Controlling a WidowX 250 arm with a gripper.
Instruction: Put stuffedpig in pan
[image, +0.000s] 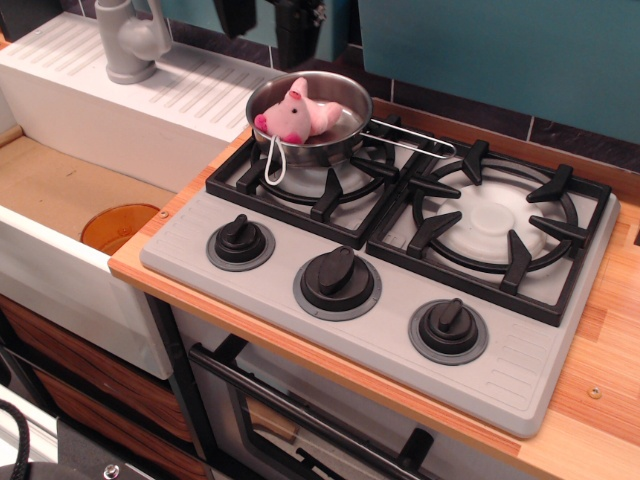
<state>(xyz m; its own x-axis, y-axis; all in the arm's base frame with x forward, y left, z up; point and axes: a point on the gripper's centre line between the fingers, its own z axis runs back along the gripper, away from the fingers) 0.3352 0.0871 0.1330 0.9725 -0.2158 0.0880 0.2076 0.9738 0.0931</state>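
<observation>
This is a kitchen, though a toy-like mock-up of one. A grey two-burner stove top (380, 270) with black grates and three black knobs (338, 279) sits in a light wooden counter (600, 400), with a dark oven door handle (300, 410) below. To the side lies a white sink (60, 200) with a ribbed drainboard, a grey tap (128, 40) and an orange bowl (118, 225). Dark tiles and a teal wall (500, 50) stand behind.
</observation>
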